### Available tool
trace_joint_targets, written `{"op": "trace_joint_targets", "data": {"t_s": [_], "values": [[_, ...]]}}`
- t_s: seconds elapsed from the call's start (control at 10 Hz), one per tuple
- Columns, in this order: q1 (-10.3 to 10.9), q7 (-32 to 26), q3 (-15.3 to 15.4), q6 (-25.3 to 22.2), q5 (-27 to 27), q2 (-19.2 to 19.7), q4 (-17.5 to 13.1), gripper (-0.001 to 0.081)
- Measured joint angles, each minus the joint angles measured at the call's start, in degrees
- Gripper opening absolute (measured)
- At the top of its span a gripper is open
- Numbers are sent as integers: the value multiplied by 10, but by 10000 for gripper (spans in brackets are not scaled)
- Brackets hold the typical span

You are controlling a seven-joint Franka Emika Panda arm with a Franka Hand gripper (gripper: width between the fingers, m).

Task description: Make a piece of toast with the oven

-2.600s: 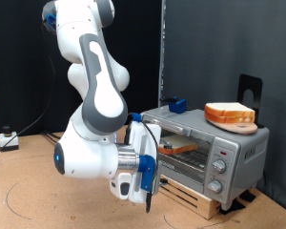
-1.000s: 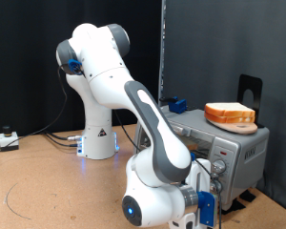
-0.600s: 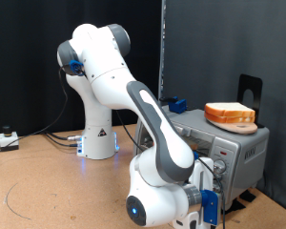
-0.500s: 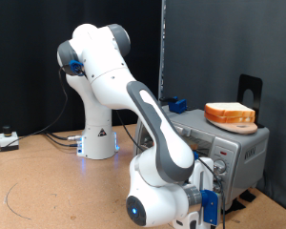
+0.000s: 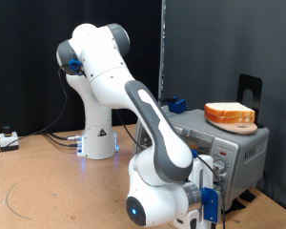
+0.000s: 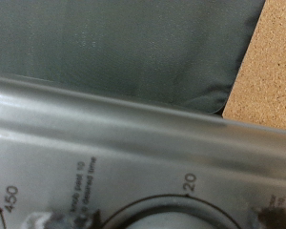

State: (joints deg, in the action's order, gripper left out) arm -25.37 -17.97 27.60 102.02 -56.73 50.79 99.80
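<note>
The silver oven stands at the exterior view's right on a wooden slat base. My arm bends low in front of it and hides most of the glass door. My gripper is right at the oven's knob panel; its fingers cannot be made out. The wrist view shows the oven's silver panel very close, with dial marks "450" and "20" and the rim of a knob. The single piece of toast is hidden. A thicker stack of bread slices lies on the oven's top.
A small blue block sits at the back of the oven top. A black stand rises behind the oven. Cables and a small box lie at the exterior view's left on the cork tabletop.
From 2.6 s ago the hand has swung from the oven door towards the exterior view's right and lower, to the knob panel. Over the last second it has barely moved.
</note>
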Motion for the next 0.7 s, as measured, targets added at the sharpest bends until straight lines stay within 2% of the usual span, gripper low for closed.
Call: {"op": "trace_joint_targets", "data": {"t_s": [0.4,0.5,0.6,0.7], "values": [[-2,1,0,-2,-1,-1,-2,302],[-2,1,-2,-2,2,-1,-1,192],[-2,1,-3,-5,2,-1,-1,192],[-2,1,-4,-5,4,-1,0,83]]}}
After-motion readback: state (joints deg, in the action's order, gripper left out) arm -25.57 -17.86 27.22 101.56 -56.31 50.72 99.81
